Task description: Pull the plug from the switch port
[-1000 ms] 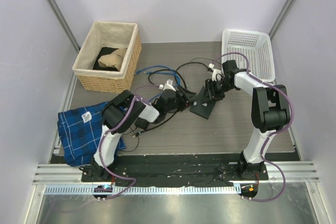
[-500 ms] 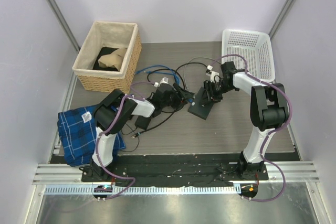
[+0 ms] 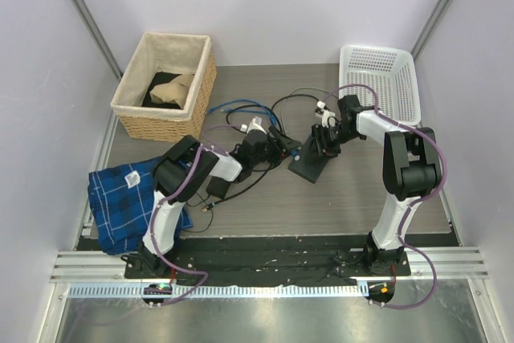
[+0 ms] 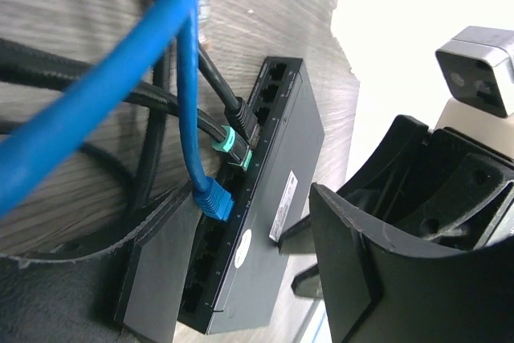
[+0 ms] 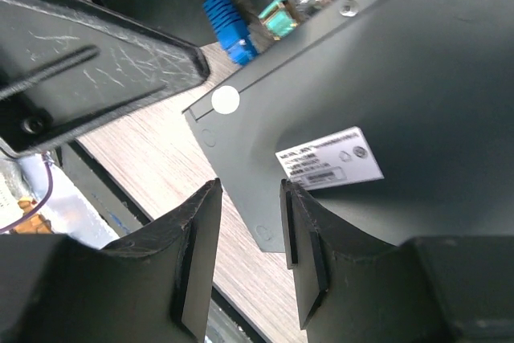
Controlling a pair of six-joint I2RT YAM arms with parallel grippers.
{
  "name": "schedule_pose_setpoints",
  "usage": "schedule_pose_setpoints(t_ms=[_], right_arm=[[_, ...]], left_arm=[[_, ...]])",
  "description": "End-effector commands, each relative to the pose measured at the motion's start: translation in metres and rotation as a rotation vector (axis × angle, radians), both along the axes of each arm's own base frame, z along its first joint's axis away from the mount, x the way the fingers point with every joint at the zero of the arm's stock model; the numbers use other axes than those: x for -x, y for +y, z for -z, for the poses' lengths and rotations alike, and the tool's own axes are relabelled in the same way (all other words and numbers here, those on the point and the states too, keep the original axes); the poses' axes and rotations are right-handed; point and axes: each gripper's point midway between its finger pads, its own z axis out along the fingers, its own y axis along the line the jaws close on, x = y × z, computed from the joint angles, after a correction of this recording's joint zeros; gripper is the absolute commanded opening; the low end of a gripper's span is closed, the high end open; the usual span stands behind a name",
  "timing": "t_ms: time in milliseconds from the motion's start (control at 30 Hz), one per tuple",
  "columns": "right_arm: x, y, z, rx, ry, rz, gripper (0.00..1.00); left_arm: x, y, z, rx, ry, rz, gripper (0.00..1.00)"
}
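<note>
The switch port (image 3: 306, 168) is a flat black box with a white label (image 5: 329, 158), lying mid-table. A blue plug (image 4: 213, 198), a teal-collared plug (image 4: 231, 146) and a black plug sit in its sockets. My left gripper (image 3: 279, 149) is open at the socket side. In the left wrist view (image 4: 249, 222) its jaws stand wide apart around the blue plug and the box end, gripping nothing. My right gripper (image 3: 323, 144) is at the opposite edge. Its jaws (image 5: 250, 198) are slightly apart, and one fingertip (image 5: 299, 222) rests on the box by the label.
Blue and black cables (image 3: 241, 106) tangle behind the switch. A small black adapter brick (image 3: 217, 188) lies by the left arm. A wicker basket (image 3: 165, 86) stands back left and a white plastic basket (image 3: 385, 78) back right. A blue plaid cloth (image 3: 120, 198) lies at left.
My left gripper drew back to the left, then came right again to the switch's socket side. The right gripper and the switch shifted only slightly.
</note>
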Motion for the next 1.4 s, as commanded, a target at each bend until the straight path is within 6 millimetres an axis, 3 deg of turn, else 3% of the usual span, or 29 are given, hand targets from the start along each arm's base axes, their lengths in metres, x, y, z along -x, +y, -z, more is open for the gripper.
schedule_pose_setpoints(t_ms=[0, 100, 233, 500, 700, 767, 900, 933, 967, 1000, 1067, 1100, 1133, 1200, 1233, 1300, 1333, 1367], right_arm=[[0.048, -0.037, 0.072, 0.261, 0.176, -0.052, 0.46], [0.048, -0.037, 0.073, 0.260, 0.178, -0.054, 0.46], [0.049, -0.037, 0.073, 0.258, 0.184, -0.056, 0.46], [0.049, -0.036, 0.074, 0.254, 0.187, -0.059, 0.47], [0.049, -0.036, 0.073, 0.250, 0.185, -0.060, 0.47], [0.050, -0.036, 0.073, 0.251, 0.186, -0.062, 0.47], [0.050, -0.037, 0.069, 0.255, 0.177, -0.069, 0.47], [0.049, -0.038, 0.066, 0.254, 0.169, -0.068, 0.47], [0.048, -0.040, 0.066, 0.255, 0.169, -0.062, 0.47], [0.047, -0.041, 0.066, 0.255, 0.165, -0.056, 0.47], [0.047, -0.043, 0.066, 0.256, 0.163, -0.053, 0.47], [0.046, -0.044, 0.067, 0.262, 0.160, -0.051, 0.47], [0.046, -0.044, 0.067, 0.262, 0.160, -0.051, 0.47], [0.046, -0.045, 0.066, 0.262, 0.164, -0.049, 0.47], [0.046, -0.045, 0.066, 0.262, 0.164, -0.052, 0.47], [0.046, -0.046, 0.067, 0.261, 0.168, -0.048, 0.47], [0.046, -0.047, 0.067, 0.260, 0.168, -0.047, 0.47], [0.046, -0.047, 0.068, 0.262, 0.169, -0.047, 0.47]], left_arm=[[0.059, 0.034, 0.131, -0.348, 0.187, 0.053, 0.64], [0.059, 0.023, 0.131, -0.267, 0.152, 0.078, 0.57], [0.067, 0.009, 0.133, -0.139, 0.130, 0.135, 0.30], [0.069, -0.002, 0.129, -0.064, 0.121, 0.185, 0.02], [0.068, -0.008, 0.104, 0.001, 0.048, 0.313, 0.00], [0.066, 0.001, 0.107, -0.054, 0.065, 0.349, 0.00], [0.052, 0.017, 0.084, -0.096, -0.009, 0.427, 0.00], [0.054, 0.033, 0.096, -0.159, 0.052, 0.411, 0.00], [0.055, 0.035, 0.093, -0.174, 0.033, 0.417, 0.00], [0.058, 0.032, 0.089, -0.160, 0.017, 0.431, 0.00], [0.086, 0.013, 0.088, -0.079, 0.061, 0.511, 0.00], [0.085, -0.001, 0.071, 0.008, 0.020, 0.514, 0.00], [0.087, -0.002, 0.074, 0.019, 0.020, 0.521, 0.00], [0.074, 0.008, 0.085, -0.035, 0.078, 0.473, 0.00], [0.042, 0.019, 0.081, -0.035, 0.092, 0.382, 0.00], [0.016, 0.032, 0.081, -0.005, 0.130, 0.299, 0.00], [-0.011, 0.042, 0.076, -0.022, 0.124, 0.270, 0.00], [-0.020, 0.050, 0.077, -0.055, 0.155, 0.256, 0.00]])
